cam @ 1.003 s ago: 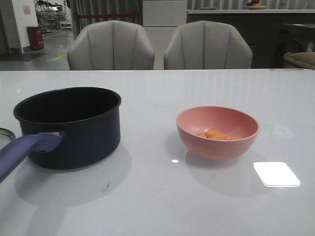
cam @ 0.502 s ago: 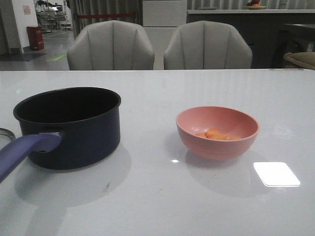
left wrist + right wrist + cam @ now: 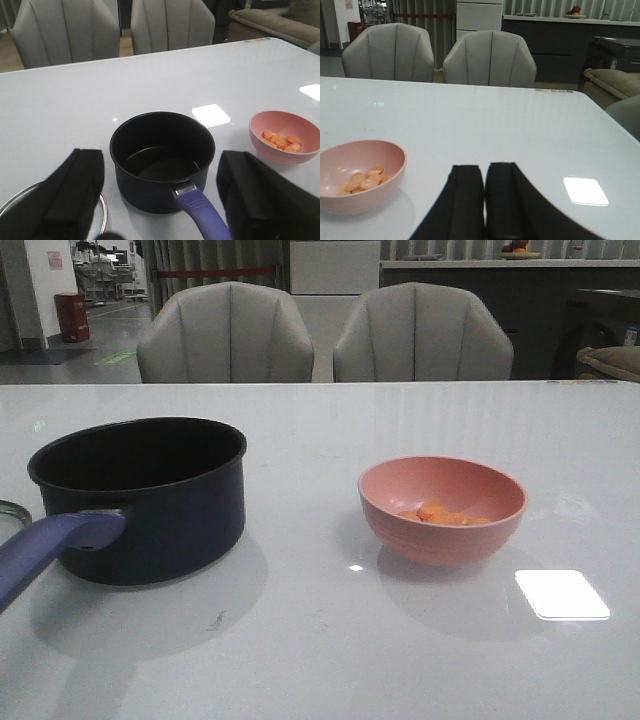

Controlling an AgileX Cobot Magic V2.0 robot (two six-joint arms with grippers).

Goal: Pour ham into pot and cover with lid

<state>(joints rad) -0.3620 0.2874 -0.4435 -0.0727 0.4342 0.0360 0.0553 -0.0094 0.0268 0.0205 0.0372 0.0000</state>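
Observation:
The dark pot [image 3: 140, 495] with a blue-purple handle [image 3: 50, 545] stands at the table's left, empty inside; it also shows in the left wrist view [image 3: 162, 157]. The ham [image 3: 440, 513] lies in a pink bowl [image 3: 442, 510] to its right, also seen in the right wrist view [image 3: 365, 180]. Only the lid's metal rim [image 3: 12, 510] shows at the far left edge, and beside the left finger in the left wrist view [image 3: 102, 215]. My left gripper [image 3: 162, 192] is open and empty, above the pot's handle. My right gripper [image 3: 485, 187] is partly open and empty, right of the bowl.
Two grey chairs [image 3: 225, 335] stand behind the table's far edge. A bright light patch [image 3: 560, 593] reflects on the white tabletop [image 3: 320, 640] front right. Neither arm shows in the front view.

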